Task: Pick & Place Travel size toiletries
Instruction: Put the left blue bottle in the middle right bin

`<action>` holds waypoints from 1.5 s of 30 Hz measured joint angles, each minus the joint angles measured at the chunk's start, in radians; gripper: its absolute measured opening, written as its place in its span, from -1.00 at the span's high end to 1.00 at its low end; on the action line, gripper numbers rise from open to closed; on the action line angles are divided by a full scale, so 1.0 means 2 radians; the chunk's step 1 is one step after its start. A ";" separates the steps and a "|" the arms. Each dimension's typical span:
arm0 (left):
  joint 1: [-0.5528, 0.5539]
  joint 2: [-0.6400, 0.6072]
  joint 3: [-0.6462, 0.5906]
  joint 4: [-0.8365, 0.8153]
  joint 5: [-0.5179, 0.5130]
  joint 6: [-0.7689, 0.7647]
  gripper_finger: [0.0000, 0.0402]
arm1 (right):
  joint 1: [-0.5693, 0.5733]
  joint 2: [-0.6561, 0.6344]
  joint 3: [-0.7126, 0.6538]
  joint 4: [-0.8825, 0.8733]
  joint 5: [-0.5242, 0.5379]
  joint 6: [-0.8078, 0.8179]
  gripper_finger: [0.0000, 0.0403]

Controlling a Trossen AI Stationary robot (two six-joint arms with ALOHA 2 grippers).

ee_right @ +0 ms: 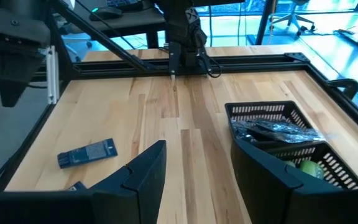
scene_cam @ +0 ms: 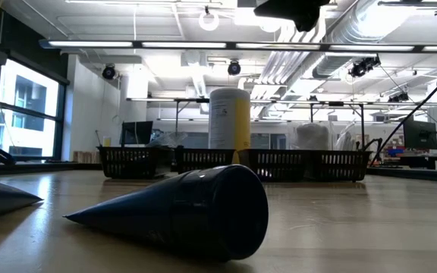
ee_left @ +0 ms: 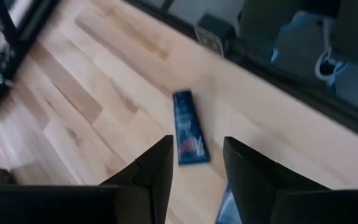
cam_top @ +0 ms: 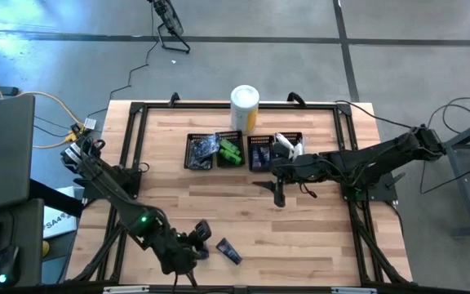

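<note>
A dark blue tube [ee_left: 188, 127] lies flat on the table [cam_top: 317, 245] near its front edge, clear of the bins [cam_top: 243, 151]. It looks light and soft-sided, probably a bit slick, so I'd pinch it across its narrow width near the middle rather than at the crimped end. The left gripper [ee_left: 196, 163] hangs well above it, jaws parted and empty. The right gripper [cam_top: 278, 196] waits mid-table in front of the bins, also parted, holding nothing.
</note>
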 joint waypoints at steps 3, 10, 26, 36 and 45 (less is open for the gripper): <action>0.000 0.000 0.000 0.016 0.001 -0.009 0.32 | 0.000 0.000 0.000 0.000 -0.003 0.000 0.14; 0.000 0.000 0.000 0.024 -0.012 -0.022 0.32 | 0.000 0.000 0.000 0.000 0.001 -0.002 0.14; 0.044 0.041 0.000 -0.015 0.057 0.041 -0.25 | 0.000 0.000 0.000 0.001 0.001 -0.004 0.14; 0.046 0.057 0.000 -0.041 0.083 0.056 -0.22 | 0.000 0.000 0.000 0.000 0.001 -0.004 0.14; 0.054 0.124 -0.001 -0.035 0.120 0.055 -0.17 | 0.000 0.000 0.000 -0.003 0.001 -0.004 0.14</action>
